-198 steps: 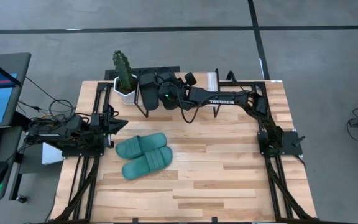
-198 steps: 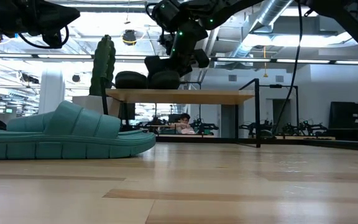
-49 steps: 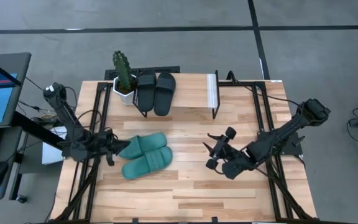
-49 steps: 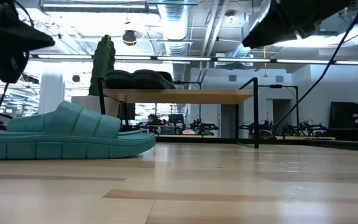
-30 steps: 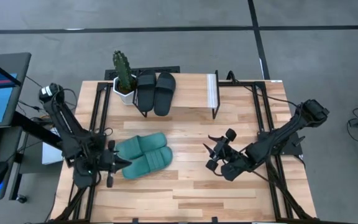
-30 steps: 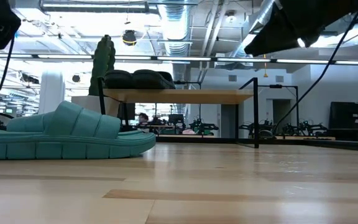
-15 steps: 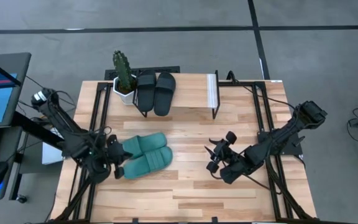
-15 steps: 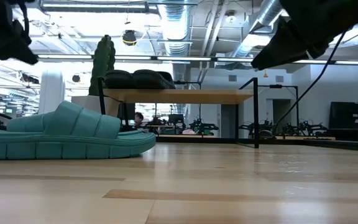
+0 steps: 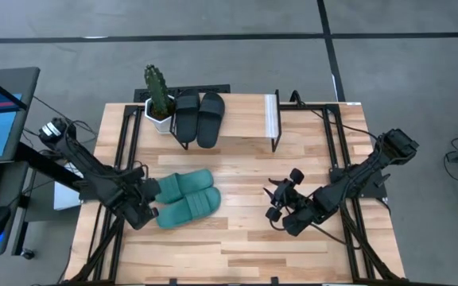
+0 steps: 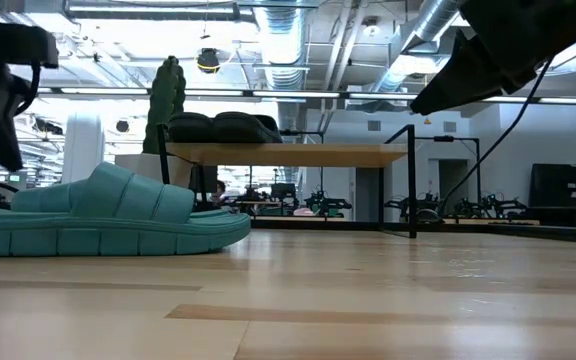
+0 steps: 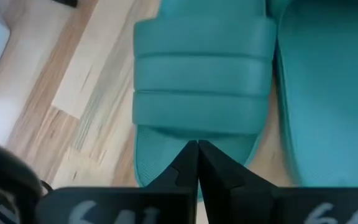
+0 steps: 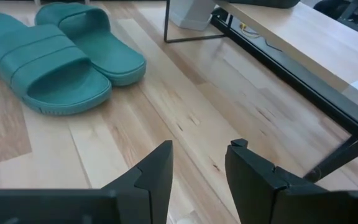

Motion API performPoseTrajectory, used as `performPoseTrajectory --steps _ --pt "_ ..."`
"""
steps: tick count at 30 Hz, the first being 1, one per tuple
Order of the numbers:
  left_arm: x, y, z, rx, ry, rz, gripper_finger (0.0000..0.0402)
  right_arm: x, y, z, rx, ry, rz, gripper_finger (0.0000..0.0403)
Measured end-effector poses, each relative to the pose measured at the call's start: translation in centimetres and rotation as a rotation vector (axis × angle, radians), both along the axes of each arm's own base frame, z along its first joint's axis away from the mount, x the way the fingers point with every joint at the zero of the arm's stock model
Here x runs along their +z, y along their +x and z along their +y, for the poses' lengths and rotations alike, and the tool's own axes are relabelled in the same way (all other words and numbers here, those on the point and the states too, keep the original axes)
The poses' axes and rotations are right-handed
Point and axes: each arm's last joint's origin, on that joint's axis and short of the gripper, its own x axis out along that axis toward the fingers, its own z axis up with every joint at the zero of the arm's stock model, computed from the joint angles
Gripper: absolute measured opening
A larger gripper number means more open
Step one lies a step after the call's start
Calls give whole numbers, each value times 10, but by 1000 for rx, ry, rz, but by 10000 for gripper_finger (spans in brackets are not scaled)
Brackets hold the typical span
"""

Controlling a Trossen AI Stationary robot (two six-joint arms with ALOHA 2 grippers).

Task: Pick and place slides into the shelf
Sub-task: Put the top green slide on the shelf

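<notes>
- The wooden table (image 9: 253,238) fills the middle of the high view, with black frame rails running down both of its sides.
- The shelf (image 9: 245,111) stands at the table's far edge; in the low view its light wood panel (image 10: 288,155) sits raised on thin black legs.
- The left arm (image 9: 78,163) reaches in from the table's left side, and the right arm (image 9: 356,179) comes in from the right.
- The teal slides (image 9: 183,197) lie side by side on the tabletop, left of centre and touching each other, well in front of the shelf.
- The black slides (image 9: 199,117) rest together on the left end of the shelf's top panel, straps up.
- A potted cactus (image 9: 158,95) in a white pot stands just beside the shelf's left end, next to the black pair.
- The left gripper (image 9: 151,208) is at the left ends of the teal pair; in its wrist view the fingers (image 11: 191,163) are pressed together, tips right at the end of one teal slide (image 11: 204,93), gripping nothing.
- The right gripper (image 9: 275,200) hangs above bare wood right of centre, well apart from the teal pair; its fingers (image 12: 157,171) stand narrowly apart with nothing between them.
</notes>
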Motion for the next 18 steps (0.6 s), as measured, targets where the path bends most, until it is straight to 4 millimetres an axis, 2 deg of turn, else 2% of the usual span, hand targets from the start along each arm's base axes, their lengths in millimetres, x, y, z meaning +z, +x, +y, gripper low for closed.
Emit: performPoseTrajectory --steps 10,18 --pt "-23 8 -8 -51 100 144 0 0 0 0 10 18 11 134" --pt "-35 13 -13 -199 183 249 0 -1 0 0 14 14 16 134"
